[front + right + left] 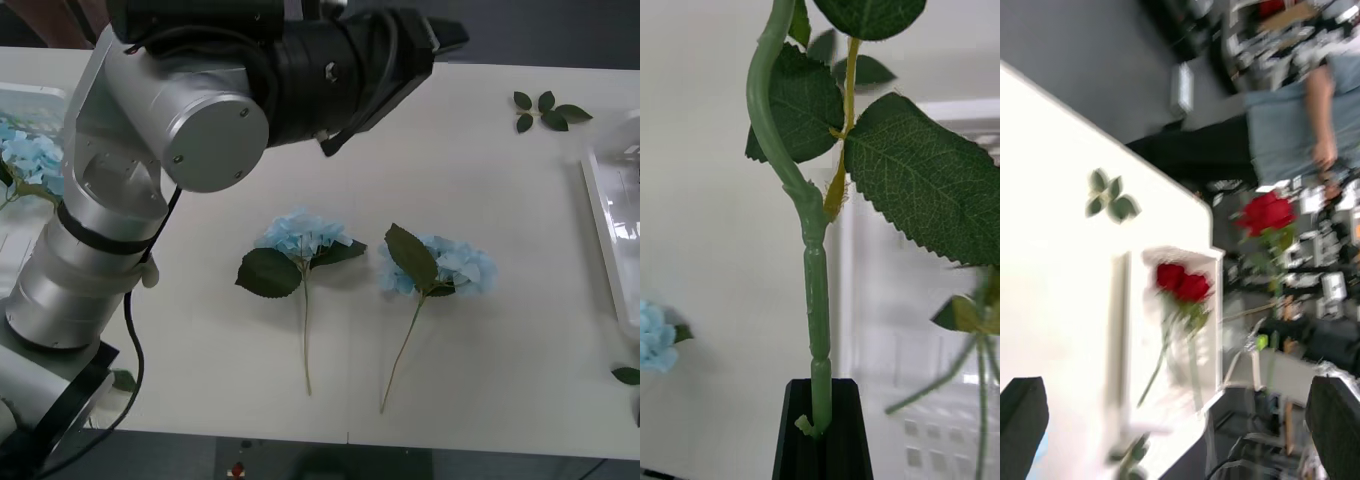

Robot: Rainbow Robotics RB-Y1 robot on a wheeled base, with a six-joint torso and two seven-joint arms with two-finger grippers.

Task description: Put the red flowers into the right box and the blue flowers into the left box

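Two blue flowers [303,235] [448,265] lie side by side mid-table, stems toward me. More blue flowers [30,155] rest in the left box [35,95]. My right gripper [820,427] is shut on the green stem [817,300] of a red flower [1265,213], held level in the air over the right box [612,215]. Two red flowers [1182,283] lie in the right box [1121,330]. My left gripper [1180,386] is open with nothing between its fingers, and its arm [200,110] reaches across the table's far left.
A loose leaf sprig [545,110] lies at the far right of the table, and another near the front right edge. A person stands in the room beyond the table's end.
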